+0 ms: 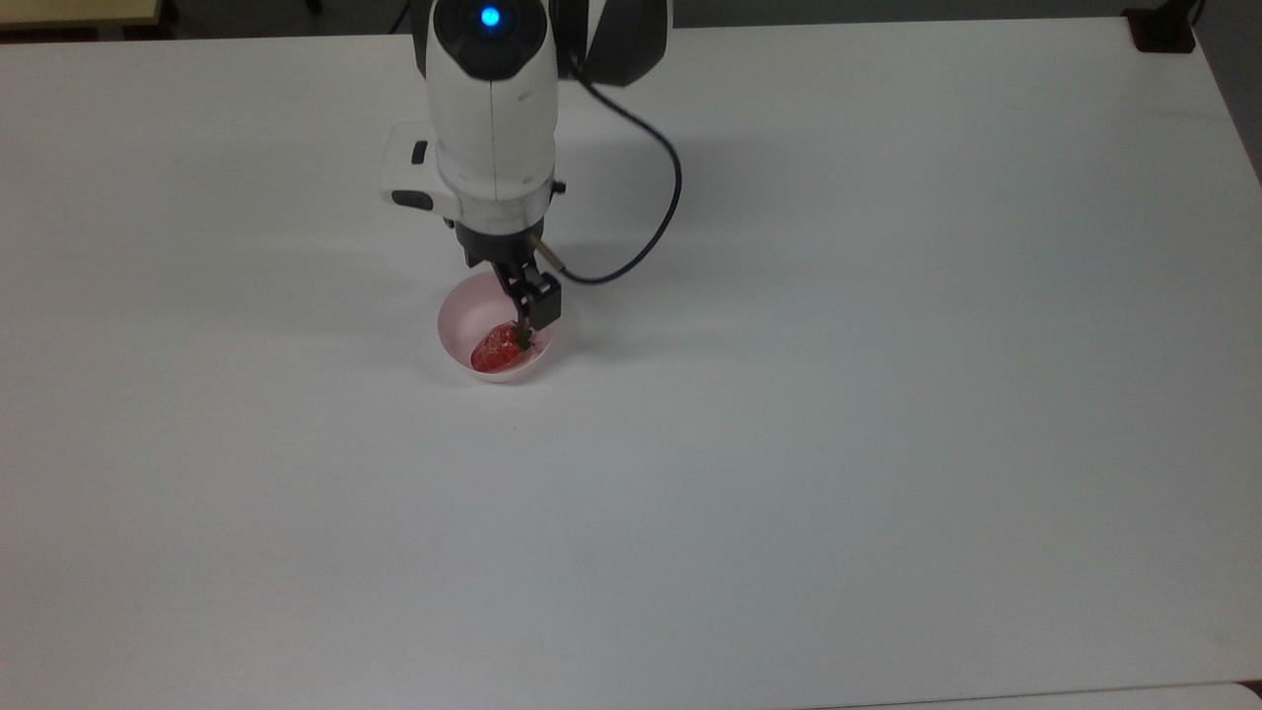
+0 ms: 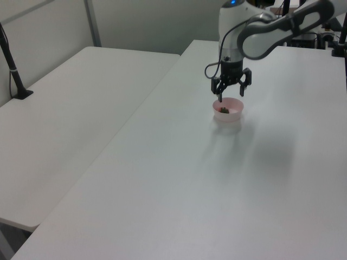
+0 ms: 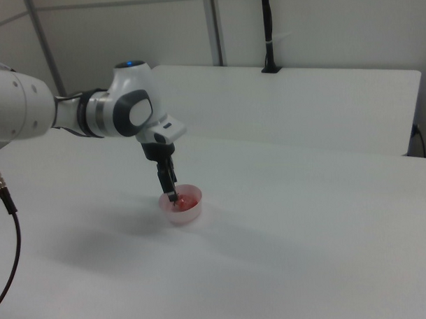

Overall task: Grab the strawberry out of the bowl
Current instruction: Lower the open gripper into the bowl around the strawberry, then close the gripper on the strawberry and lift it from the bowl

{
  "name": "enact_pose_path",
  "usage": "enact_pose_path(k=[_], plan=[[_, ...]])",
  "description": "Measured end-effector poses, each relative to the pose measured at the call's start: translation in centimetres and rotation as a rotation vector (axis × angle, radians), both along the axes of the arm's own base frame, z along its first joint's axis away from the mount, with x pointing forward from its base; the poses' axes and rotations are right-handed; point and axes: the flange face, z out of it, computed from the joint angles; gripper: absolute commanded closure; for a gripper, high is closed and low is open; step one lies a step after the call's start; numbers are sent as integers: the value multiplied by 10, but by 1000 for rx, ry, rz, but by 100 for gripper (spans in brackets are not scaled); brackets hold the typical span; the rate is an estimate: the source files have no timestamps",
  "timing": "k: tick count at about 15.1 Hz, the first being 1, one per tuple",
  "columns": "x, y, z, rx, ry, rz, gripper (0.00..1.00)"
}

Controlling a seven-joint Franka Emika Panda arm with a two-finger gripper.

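A small pale pink bowl [image 1: 463, 314] [image 2: 228, 115] [image 3: 181, 212] stands on the white table [image 1: 887, 394]. A glossy red strawberry [image 1: 495, 348] [image 3: 190, 201] with a green cap lies in it; in the left view the strawberry [image 2: 223, 110] looks like a dark speck. My gripper [image 1: 503, 304] [image 2: 231, 98] [image 3: 174, 196] hangs open right over the bowl, pointing down. The left view shows both fingers [image 2: 220, 93] spread about as wide as the bowl. In the top view one fingertip [image 1: 524, 323] is still above the strawberry's cap, and the wrist hides the other.
A black cable [image 1: 659, 222] loops from the wrist over the table behind the bowl. A black clamp [image 1: 1163, 30] sits at the table's far right corner in the top view. A second white table [image 2: 76, 119] with a black pole [image 2: 12, 67] adjoins on the left view's left.
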Motion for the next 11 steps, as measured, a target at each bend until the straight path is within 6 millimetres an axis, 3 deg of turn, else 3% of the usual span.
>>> enact_pose_path(k=[4, 11], plan=[[11, -7, -26, 22, -52, -171, 31], [13, -18, -40, 26, -55, -204, 31]])
